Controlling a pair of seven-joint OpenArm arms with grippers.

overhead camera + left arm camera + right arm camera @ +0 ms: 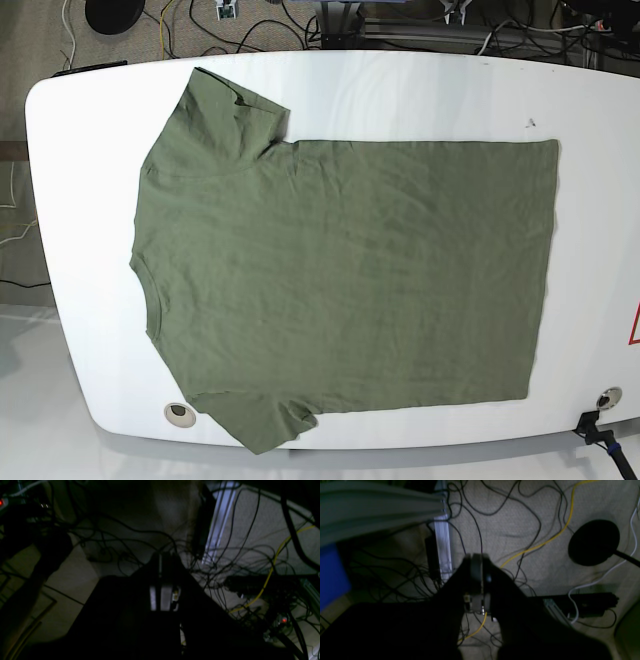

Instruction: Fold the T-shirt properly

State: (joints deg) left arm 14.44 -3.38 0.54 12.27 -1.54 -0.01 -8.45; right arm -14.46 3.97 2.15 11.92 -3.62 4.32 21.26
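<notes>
One T-shirt (pixel 345 280) in the base view: olive green, spread flat and unfolded on the white table (pixel 400 90). Neckline toward that view's left edge, hem toward its right. Two short sleeves: one at the far-left corner, one at the near-left, its tip hanging at the table's front edge. No print visible, light wrinkles only. Small dark speck (pixel 531 124) on the table just past the shirt's far hem corner. One round grommet hole (pixel 177 411) in the table beside the near sleeve.

Only the ends of both arms show in the base view, at its top edge; the shirt shows in neither wrist view. Both wrist cameras look down at carpeted floor, not the table.

Left gripper (pixel 163 555): one, dark silhouette, fingers pressed together at the tip, nothing between them. Below and around it: a tangle of black cables, one yellow cable (pixel 272 567) to its right in frame, one aluminium extrusion leg (pixel 220 517) to the upper right.

Right gripper (pixel 476 557): one, also closed tip-to-tip, holding nothing. Behind it: one yellow cable (pixel 560 530), one white cable (pixel 602 577), one round black base (pixel 593 542) to its right, one black power strip (pixel 585 603) to the lower right, one aluminium extrusion (pixel 443 547) just left of the tip.

Both wrist views are dim; fine detail is lost.
</notes>
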